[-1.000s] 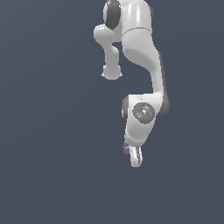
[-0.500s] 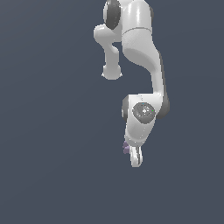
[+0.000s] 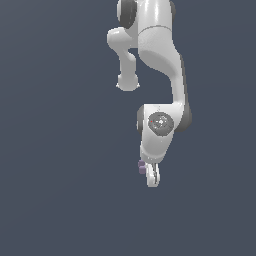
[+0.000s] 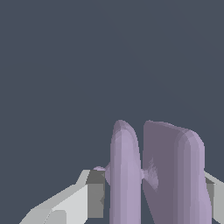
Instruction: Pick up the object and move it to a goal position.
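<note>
The object (image 4: 153, 175) is a pale purple piece made of two slabs with a groove between them. In the wrist view it fills the space between my two fingers, whose pads (image 4: 96, 192) press against its sides. In the exterior view the arm hangs down over the plain dark ground and my gripper (image 3: 151, 176) points downward; only a small purple bit of the object (image 3: 142, 166) shows beside the fingers, on the exterior view's left. My gripper is shut on the object.
A uniform dark grey-blue surface surrounds the arm in both views. The white arm's links (image 3: 160, 50) rise above the gripper to the top of the exterior view.
</note>
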### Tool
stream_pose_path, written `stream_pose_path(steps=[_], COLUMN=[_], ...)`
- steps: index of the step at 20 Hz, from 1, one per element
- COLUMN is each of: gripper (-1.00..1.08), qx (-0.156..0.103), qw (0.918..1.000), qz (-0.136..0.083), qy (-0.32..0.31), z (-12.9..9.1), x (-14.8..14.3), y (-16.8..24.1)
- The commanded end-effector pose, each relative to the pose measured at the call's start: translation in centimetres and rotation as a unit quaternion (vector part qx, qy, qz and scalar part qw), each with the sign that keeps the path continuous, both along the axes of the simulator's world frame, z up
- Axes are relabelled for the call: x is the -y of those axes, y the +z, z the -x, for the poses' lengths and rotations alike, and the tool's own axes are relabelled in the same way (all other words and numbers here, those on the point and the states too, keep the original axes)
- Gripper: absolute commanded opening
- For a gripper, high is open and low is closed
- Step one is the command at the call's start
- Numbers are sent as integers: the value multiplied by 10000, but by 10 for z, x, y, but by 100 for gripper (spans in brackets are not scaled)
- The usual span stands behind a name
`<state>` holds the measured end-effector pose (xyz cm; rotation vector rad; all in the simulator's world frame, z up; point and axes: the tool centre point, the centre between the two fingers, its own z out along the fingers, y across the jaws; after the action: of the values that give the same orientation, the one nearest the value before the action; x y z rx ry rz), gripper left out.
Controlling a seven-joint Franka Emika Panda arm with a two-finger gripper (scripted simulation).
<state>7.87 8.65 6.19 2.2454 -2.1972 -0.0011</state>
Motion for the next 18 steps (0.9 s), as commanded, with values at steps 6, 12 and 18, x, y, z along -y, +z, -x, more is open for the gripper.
stream_pose_path(steps=[6,12,18], gripper=[-100,-100,-100], qx=[1,0,-1], qw=[10000,10000,10000], qz=[-6,-12,-16], qy=[-2,-3,-3], z=[21,50,79], x=[26,60,95], y=[24,56,88])
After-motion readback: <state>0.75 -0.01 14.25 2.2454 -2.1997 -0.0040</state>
